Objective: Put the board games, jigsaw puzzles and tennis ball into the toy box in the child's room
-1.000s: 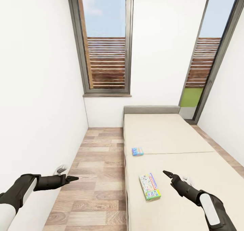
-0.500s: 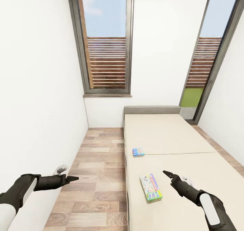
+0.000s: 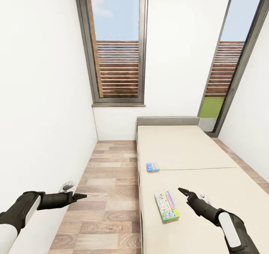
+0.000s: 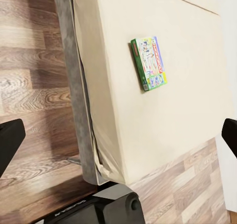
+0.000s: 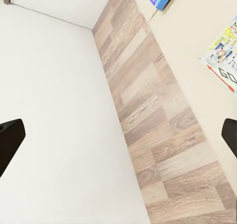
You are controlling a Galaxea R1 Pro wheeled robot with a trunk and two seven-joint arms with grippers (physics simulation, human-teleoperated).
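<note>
Two board games lie on the beige bed (image 3: 194, 160). A small light blue one (image 3: 151, 167) sits near the bed's left edge. A white, green and red one (image 3: 166, 206) lies nearer to me, and the left wrist view shows it too (image 4: 149, 62). My right gripper (image 3: 182, 191) hovers open just right of the near game, above the mattress. My left gripper (image 3: 81, 196) is open over the wooden floor, left of the bed. The table, toy box, jigsaw puzzles and tennis ball are out of view.
A white wall (image 3: 41, 116) runs close along my left arm. A strip of wood floor (image 3: 108, 187) lies between that wall and the bed. Tall windows (image 3: 117, 45) stand behind the grey headboard (image 3: 167, 120). The robot's dark base (image 4: 106, 209) is at the bed's corner.
My right gripper has edged slightly toward the near board game. The view has crept a little; the games lie as before and the left arm has not moved.
</note>
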